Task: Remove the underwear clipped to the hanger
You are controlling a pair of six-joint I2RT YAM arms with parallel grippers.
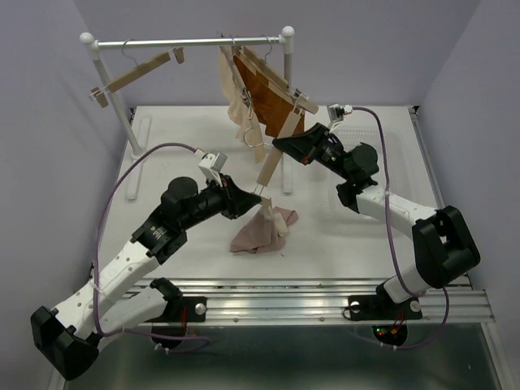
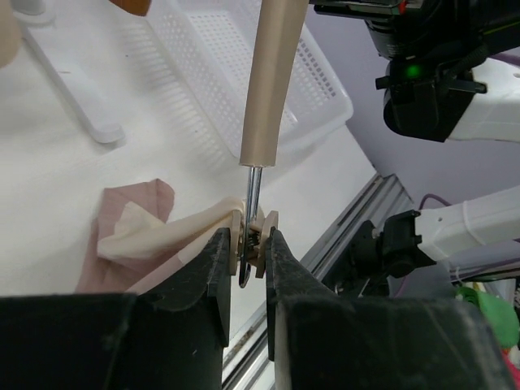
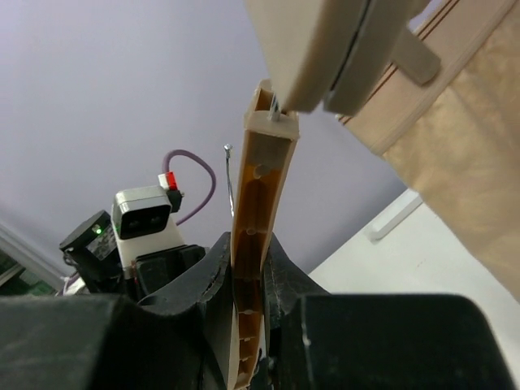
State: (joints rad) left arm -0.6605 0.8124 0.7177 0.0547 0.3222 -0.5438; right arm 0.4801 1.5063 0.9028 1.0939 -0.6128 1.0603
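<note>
Left arm [image 1: 154, 231] is folded back low by its base, then stretches forward, with the wrist turned so the claw points right. The left gripper [image 2: 248, 244] has its fingers pinched in tight on a little wooden clip [image 2: 256, 236] sitting right between the tips. Right arm [image 1: 390, 207] is bent at the elbow out to the side, forearm running back in. The right gripper [image 3: 248, 252] points left, fingers clamped flat on a hanger bar [image 3: 262, 187] that sticks out past its tips. The two claws face each other, near but apart.
</note>
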